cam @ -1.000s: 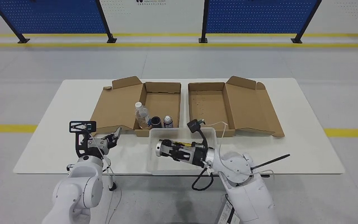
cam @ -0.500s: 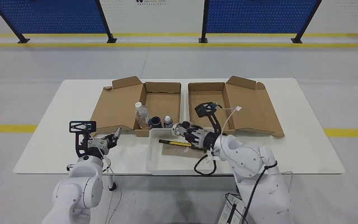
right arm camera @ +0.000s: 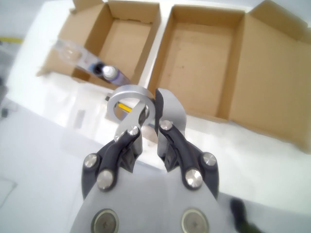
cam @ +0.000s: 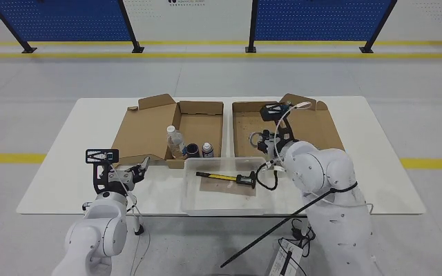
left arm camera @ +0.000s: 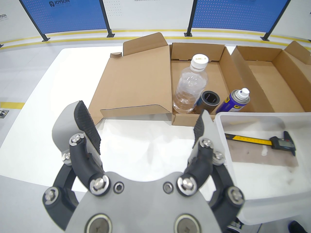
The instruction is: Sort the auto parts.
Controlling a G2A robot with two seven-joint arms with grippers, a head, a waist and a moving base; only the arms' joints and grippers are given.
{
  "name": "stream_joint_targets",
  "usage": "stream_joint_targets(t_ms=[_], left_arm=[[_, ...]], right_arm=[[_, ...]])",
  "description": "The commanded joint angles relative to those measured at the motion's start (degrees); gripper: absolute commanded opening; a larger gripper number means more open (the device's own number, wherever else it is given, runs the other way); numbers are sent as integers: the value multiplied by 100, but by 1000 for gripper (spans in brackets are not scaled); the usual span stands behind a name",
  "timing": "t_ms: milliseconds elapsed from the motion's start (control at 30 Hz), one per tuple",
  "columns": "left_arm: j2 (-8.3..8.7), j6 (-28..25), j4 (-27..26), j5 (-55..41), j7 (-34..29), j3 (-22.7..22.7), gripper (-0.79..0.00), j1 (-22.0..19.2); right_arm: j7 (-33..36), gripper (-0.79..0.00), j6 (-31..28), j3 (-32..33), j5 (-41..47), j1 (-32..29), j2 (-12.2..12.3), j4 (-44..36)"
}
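Roughly halfway, I'd say. The right claw [right arm camera: 150,103] is pinching a metal ring [right arm camera: 128,90], up by the near end of the empty right box [right arm camera: 201,49]. The left claw [left arm camera: 142,111] is spread wide, holding nothing, at the worktop's near edge. The bottle [left arm camera: 190,86], spray can [left arm camera: 234,100] and black cylinder [left arm camera: 210,99] sit in the left box [left arm camera: 194,49]. A caliper [left arm camera: 257,141] waits in the tray [left arm camera: 255,117].

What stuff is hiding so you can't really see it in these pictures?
Digital caliper: right wrist view, mostly behind the metal ring and right gripper.
Spray can: left wrist view, base behind the clear bin rim.
Water bottle: right wrist view, blurred.
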Motion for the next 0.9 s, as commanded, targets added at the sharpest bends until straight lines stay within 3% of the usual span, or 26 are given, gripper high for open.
stream_joint_targets(t_ms=[0,400,867], left_arm=[[0,0,0,0,0,0,0,0],[0,0,0,0,0,0,0,0],[0,0,0,0,0,0,0,0]], right_arm=[[220,-785,-36,-73,-237,219,3,254],[763,-785,150,-559,-693,1381,-104,2170],[358,-785,352,-1063,-178,2306,-359,3930]])
